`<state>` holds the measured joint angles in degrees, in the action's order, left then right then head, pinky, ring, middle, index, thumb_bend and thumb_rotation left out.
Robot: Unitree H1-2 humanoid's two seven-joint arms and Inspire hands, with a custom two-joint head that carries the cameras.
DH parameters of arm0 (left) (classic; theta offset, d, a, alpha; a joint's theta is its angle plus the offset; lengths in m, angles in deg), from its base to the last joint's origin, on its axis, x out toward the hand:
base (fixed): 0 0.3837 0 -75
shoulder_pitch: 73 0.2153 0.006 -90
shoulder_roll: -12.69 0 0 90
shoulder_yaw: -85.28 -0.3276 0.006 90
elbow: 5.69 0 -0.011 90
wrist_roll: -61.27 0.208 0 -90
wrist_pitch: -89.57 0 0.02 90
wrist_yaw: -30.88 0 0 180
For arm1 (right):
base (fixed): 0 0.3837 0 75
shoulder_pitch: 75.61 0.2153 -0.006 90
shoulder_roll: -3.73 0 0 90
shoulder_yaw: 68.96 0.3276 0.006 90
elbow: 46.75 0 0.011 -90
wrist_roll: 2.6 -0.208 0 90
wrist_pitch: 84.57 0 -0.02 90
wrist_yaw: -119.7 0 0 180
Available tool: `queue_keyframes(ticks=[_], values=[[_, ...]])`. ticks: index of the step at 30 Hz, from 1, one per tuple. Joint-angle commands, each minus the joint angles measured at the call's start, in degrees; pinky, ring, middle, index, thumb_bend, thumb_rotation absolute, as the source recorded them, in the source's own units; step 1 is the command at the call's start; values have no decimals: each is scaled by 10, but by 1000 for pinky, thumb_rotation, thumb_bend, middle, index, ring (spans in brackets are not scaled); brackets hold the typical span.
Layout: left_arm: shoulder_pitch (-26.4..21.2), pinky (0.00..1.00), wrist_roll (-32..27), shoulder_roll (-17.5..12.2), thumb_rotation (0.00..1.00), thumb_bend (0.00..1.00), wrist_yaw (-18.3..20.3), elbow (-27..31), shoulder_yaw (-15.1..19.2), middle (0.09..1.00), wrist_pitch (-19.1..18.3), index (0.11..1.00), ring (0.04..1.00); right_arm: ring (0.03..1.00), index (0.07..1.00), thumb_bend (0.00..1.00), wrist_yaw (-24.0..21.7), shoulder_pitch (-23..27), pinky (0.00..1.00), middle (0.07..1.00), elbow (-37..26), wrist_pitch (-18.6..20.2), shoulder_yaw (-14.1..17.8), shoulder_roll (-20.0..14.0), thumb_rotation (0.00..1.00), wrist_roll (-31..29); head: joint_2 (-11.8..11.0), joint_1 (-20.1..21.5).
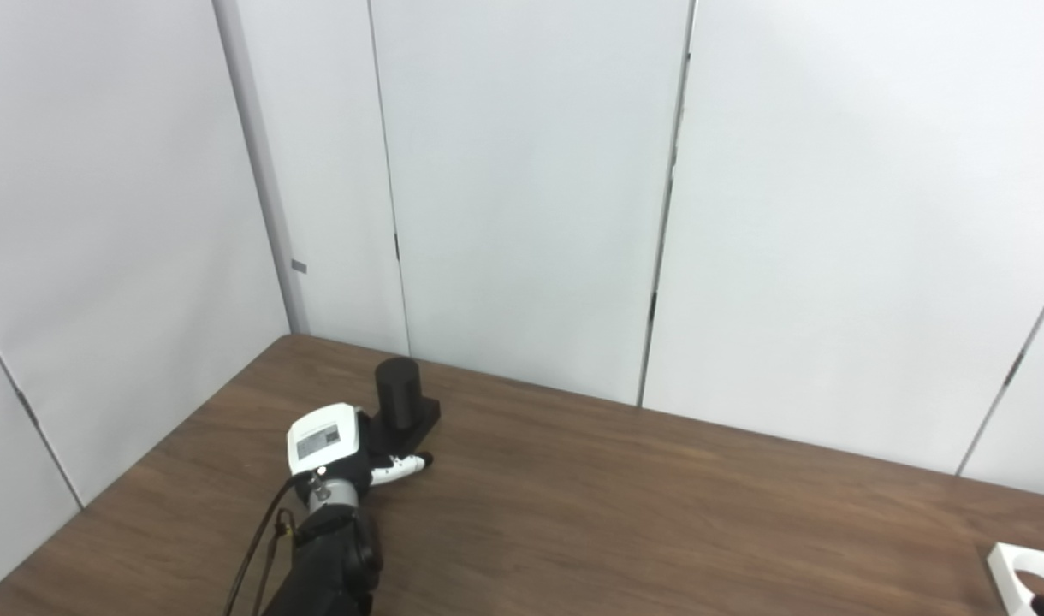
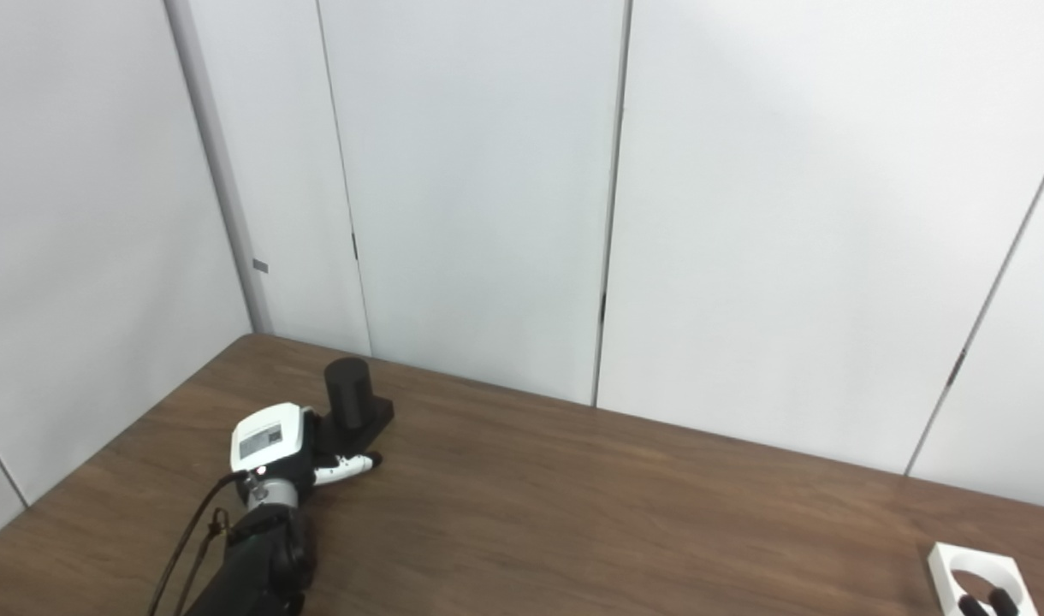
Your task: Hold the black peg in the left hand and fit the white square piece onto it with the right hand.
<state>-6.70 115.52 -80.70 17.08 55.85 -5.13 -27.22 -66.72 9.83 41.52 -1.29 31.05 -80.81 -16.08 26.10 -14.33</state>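
The black peg is a short cylinder on a square black base. It stands upright on the brown table near the back left corner, and it also shows in the right eye view. My left hand is right against the near side of the base, with its white thumb stretched along the base's front edge. Its fingers are hidden. The white square piece, which has a round hole, lies at the table's near right. Dark fingertips of my right hand rest at the hole; the rest of the hand is out of frame.
White wall panels close off the table at the back and on the left. A cable runs along my left forearm.
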Motion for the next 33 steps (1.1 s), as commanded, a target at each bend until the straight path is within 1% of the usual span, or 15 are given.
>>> queue_keyframes(ticks=[1, 5, 7, 8, 10, 12, 13, 14, 16, 19, 24, 27, 30, 33], values=[[-36, 815, 11, -12, 587, 859, -28, -3, -3, 819, -1, 678, 848, 1000, 1000, 704, -8, -46, 1000, 960, 37, 4, -8, 17, 988, -10, 0, -1], [-46, 819, 30, -9, 600, 840, -23, -23, -2, 827, -1, 726, 848, 1000, 1000, 684, -5, -46, 1000, 955, 37, 4, -7, 19, 994, -10, 1, 1], [-48, 807, 30, -8, 535, 803, -29, -28, -2, 820, -1, 739, 839, 1000, 1000, 689, -5, -45, 1000, 956, 38, 3, -8, 18, 999, -9, 1, 1], [-50, 805, 17, -9, 522, 797, -42, -34, -5, 818, 0, 741, 837, 1000, 1000, 689, -5, -45, 1000, 957, 39, 3, -7, 19, 999, -9, 2, 3], [-51, 804, -8, -11, 351, 766, -67, -45, -6, 781, 7, 606, 822, 1000, 1000, 681, -3, -44, 1000, 953, 38, 6, -7, 20, 998, -10, 3, 3], [-51, 810, -33, -11, 277, 756, -86, -52, -5, 767, 20, 560, 818, 1000, 1000, 677, -3, -43, 1000, 954, 39, 6, -7, 19, 999, -9, 4, 3], [-50, 819, -46, -11, 156, 617, -96, -53, -4, 758, 28, 517, 821, 1000, 1000, 673, -4, -43, 1000, 954, 40, 5, -7, 18, 1000, -9, 4, 3], [-49, 823, -59, -11, 111, 570, -106, -53, -3, 753, 37, 501, 821, 1000, 1000, 679, -4, -42, 1000, 953, 41, 5, -7, 17, 999, -9, 4, 3], [-46, 813, -80, -11, 64, 531, -124, -56, 0, 741, 52, 486, 815, 1000, 1000, 684, -4, -42, 1000, 956, 41, 6, -7, 17, 1000, -10, 4, 3], [-40, 799, -103, -13, 49, 523, -134, -52, -2, 735, 63, 482, 810, 1000, 1000, 693, -6, -43, 1000, 958, 40, 8, -7, 16, 998, -13, 4, 3], [-36, 744, -117, -20, 47, 522, -140, -44, -15, 712, 58, 481, 779, 1000, 1000, 673, -6, -41, 1000, 950, 41, 5, -6, 18, 989, -17, 9, 7], [-31, 721, -123, -23, 48, 522, -135, -34, -22, 709, 56, 481, 766, 1000, 1000, 672, -6, -40, 1000, 956, 42, 5, -6, 19, 999, -18, 10, 8], [-26, 707, -130, -24, 48, 522, -129, -22, -27, 703, 56, 482, 757, 1000, 1000, 685, -6, -41, 1000, 942, 40, 8, -7, 19, 985, -20, 12, 12], [-19, 711, -141, -25, 47, 522, -113, -3, -32, 705, 59, 482, 762, 1000, 1000, 704, -5, -42, 1000, 939, 37, 10, -8, 20, 980, -17, 17, 17]])
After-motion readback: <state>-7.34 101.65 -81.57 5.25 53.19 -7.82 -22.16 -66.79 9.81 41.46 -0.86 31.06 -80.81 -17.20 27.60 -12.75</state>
